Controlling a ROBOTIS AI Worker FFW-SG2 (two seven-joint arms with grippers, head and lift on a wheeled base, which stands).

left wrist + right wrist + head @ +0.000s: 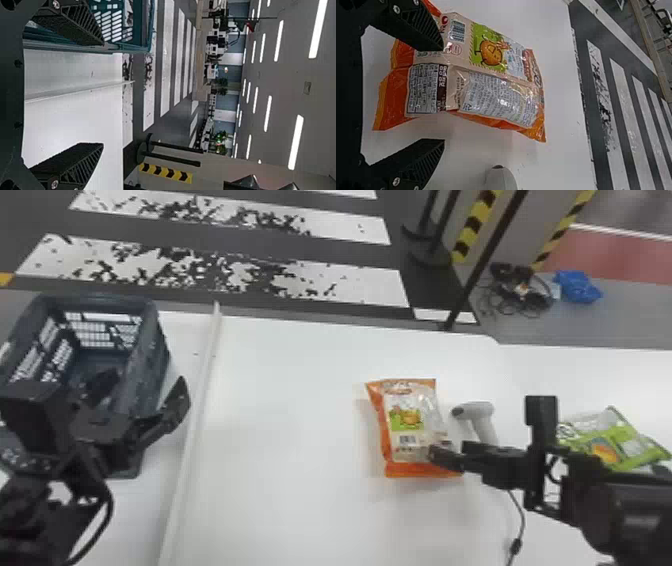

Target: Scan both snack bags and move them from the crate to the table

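Note:
My left gripper (135,400) is over the near part of the dark crate (145,355); the left gripper (101,95) has its fingers wide apart with nothing between them. An orange snack bag (410,420) lies on the table. My right gripper (447,452) is at its near right part. In the right wrist view the right gripper (443,95) stands open, one finger over the orange bag (490,91), the other beside it. The grey scanner (477,412) is right of that bag. A green snack bag (610,440) lies farther right, partly behind the right arm.
A raised white strip (200,390) runs along the table (280,400) between crate and orange bag. A cable (520,515) hangs by the right arm. Dark posts (432,250) stand on the floor beyond the table.

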